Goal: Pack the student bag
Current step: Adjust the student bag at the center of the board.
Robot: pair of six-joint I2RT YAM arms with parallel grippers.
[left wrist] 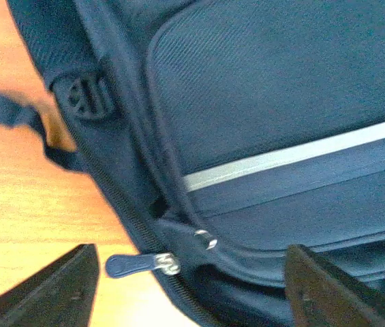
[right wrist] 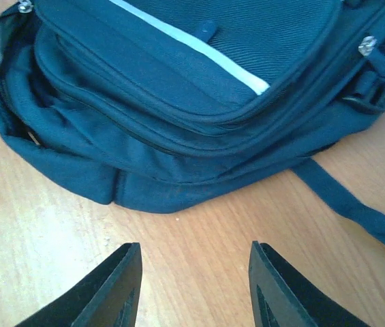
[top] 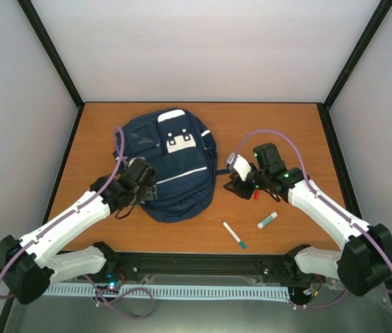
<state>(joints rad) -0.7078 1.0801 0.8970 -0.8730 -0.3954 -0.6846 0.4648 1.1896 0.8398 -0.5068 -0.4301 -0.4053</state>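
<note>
The navy student bag [top: 175,166] lies flat in the middle of the table, front pocket and white stripes up. My left gripper [top: 148,187] is open over the bag's lower left edge. In the left wrist view the bag [left wrist: 281,88] fills the centre and right of the frame, and a blue zipper pull [left wrist: 137,264] with a metal slider lies between my spread left fingers [left wrist: 56,289], untouched. My right gripper [top: 239,186] is open and empty just right of the bag. In the right wrist view it [right wrist: 192,286] hovers over bare wood, a short way from the bag's side [right wrist: 178,102].
A white pen with a green cap [top: 234,234] and a short white-and-green stick [top: 267,220] lie on the table near the front right. A dark strap [right wrist: 356,204] trails from the bag across the wood. Walls enclose the table on three sides.
</note>
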